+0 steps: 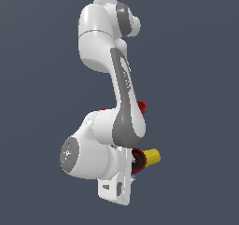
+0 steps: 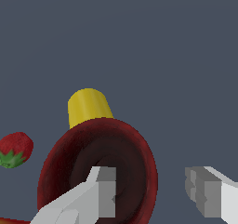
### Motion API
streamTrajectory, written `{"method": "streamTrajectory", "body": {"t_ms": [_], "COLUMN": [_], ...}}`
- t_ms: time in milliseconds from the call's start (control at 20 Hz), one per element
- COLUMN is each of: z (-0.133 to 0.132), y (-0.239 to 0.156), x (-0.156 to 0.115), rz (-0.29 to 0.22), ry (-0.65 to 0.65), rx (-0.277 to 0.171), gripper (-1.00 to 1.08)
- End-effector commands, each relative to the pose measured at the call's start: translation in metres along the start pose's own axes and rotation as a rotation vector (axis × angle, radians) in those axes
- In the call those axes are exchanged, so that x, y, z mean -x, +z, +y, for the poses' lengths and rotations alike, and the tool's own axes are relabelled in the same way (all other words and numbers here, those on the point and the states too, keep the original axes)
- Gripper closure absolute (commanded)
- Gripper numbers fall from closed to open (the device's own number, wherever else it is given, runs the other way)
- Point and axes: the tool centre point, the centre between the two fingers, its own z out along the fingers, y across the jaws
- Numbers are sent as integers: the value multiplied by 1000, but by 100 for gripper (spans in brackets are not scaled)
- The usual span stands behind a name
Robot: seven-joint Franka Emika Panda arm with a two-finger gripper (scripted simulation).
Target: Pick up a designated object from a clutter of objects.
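Wrist view looks straight into the dark red mug (image 2: 97, 172), its wide rim facing the camera and its dark inside filling the lower middle of the picture. The end effector (image 2: 153, 195) is spread wide: one finger (image 2: 100, 195) lies across the mug's mouth, the other finger (image 2: 211, 195) stands clear outside the rim with bare grey surface between them, so the rim wall sits between the two and nothing is clamped. The yellow cup (image 2: 88, 106) lies just behind the mug, its edge meeting or nearly meeting the mug's rim. A strawberry (image 2: 15, 149) sits near the mug's outer wall, apart from it. Beyond the cup the surface is open.

From the exterior view, the arm (image 1: 119, 126) hides most of the clutter; the mug (image 1: 138, 158) and yellow cup (image 1: 153, 156) peek out on its right, and a small red cup (image 1: 143, 107) shows higher up.
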Motion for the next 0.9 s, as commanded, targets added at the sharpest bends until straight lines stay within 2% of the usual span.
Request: {"method": "streamTrajectory", "body": {"t_ms": [0, 600, 650, 850], "z": [1, 0, 0, 0], "y": [1, 31, 31, 31], "x": [0, 0, 0, 0], "rz": [3, 3, 3, 3], "ry": [-6, -5, -5, -5], "rx": [1, 1, 1, 1], "gripper": [-20, -20, 108, 108]}}
